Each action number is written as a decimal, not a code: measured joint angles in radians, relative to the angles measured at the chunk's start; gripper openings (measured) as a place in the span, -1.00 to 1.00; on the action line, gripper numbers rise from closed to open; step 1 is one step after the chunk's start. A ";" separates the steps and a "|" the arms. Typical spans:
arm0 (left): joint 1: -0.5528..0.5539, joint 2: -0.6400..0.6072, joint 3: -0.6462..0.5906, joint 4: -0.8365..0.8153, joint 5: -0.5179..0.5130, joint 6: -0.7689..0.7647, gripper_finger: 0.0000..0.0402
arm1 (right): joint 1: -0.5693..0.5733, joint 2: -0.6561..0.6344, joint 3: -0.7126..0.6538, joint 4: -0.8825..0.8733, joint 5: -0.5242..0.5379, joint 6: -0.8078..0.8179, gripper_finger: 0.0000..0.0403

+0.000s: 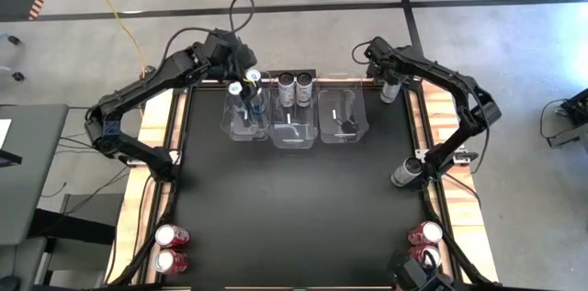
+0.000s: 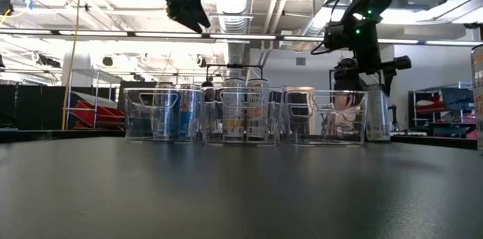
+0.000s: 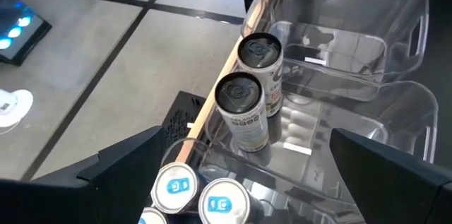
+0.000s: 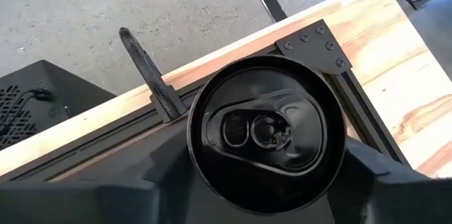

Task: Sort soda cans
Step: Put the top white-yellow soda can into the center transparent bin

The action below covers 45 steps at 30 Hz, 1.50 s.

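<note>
My left gripper (image 1: 244, 84) (image 3: 247, 139) hovers open over the left clear bin (image 1: 241, 124), where three blue-topped soda cans (image 3: 175, 187) (image 3: 224, 206) stand upright. Two dark-topped grey cans (image 3: 260, 51) (image 3: 240, 97) stand in the middle bin (image 1: 294, 130). The right bin (image 1: 342, 117) holds nothing. My right gripper (image 1: 389, 78) (image 4: 268, 171) is at the table's far right corner, shut on a dark-topped can (image 4: 265, 128) (image 1: 390, 93). Another grey can (image 1: 405, 172) stands at the right edge. Red cans stand at the near left (image 1: 170, 236) and near right (image 1: 424, 233) corners. My right gripper has the dark-topped can pinched between its two fingers (image 4: 159, 181), which sit on opposite sides of the can's upper wall (image 4: 201, 160). They come from above, pointing down. The can is upright over the far right corner; whether it is lifted clear I cannot tell.
The three clear bins stand side by side along the far edge. A wooden rim (image 1: 452, 117) with metal rails frames the black table top (image 1: 294, 208). A dark peg (image 4: 145, 65) sticks up from the rim beside the held can. The table's middle is open black surface.
</note>
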 joint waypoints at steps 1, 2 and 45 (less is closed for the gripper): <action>0.002 0.000 0.000 -0.001 0.000 0.000 0.97 | 0.001 0.000 0.000 0.000 0.000 0.000 0.18; 0.003 0.000 0.000 -0.002 0.000 0.000 0.97 | 0.002 0.000 0.000 0.000 0.001 -0.001 0.15; -0.004 -0.008 0.000 -0.083 -0.061 -0.074 0.97 | 0.751 0.010 0.345 0.502 0.016 -0.719 0.19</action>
